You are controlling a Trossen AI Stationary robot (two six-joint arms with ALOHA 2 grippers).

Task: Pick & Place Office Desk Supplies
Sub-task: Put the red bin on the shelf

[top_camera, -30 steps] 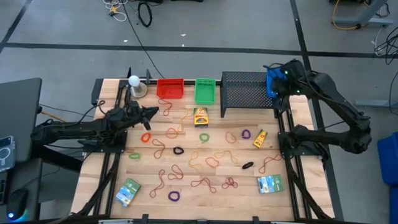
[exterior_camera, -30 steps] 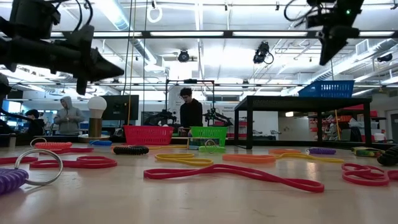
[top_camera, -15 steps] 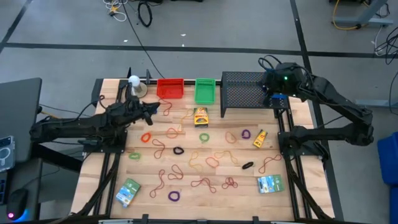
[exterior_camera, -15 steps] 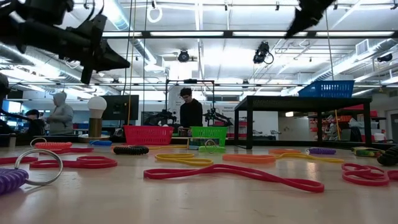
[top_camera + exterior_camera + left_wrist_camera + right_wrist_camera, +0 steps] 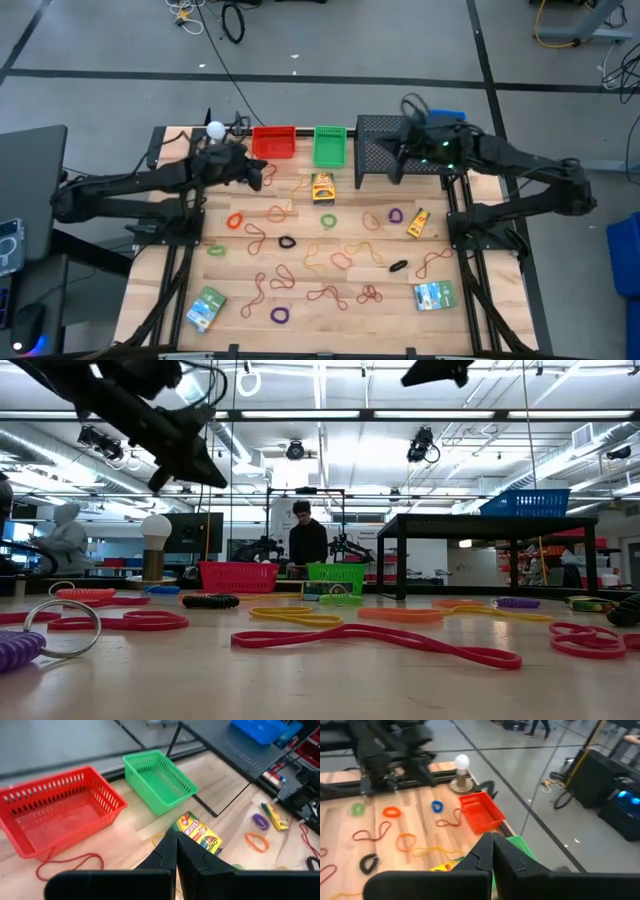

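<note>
Right now I read this as a gap between picks: neither arm carries anything, and nearly all the supplies lie loose on the table. My left gripper hangs above the table just in front of the red basket, fingers pressed together on nothing, as its wrist view shows, with the crayon box and the green basket ahead of it. My right gripper is up over the black mesh shelf, jaws likewise clenched and empty. The rubber bands are strewn across the middle of the boards, a long red one nearest the low camera; the small yellow box lies right of centre, and the two green-blue packets sit near the front, one at the left and one at the right. Both baskets look empty from the left wrist view. Next, I judge, whichever arm goes first must open its fingers, drop to a chosen item and close low against the wood; the thin bands lie flat, so that pinch looks fiddly.
</note>
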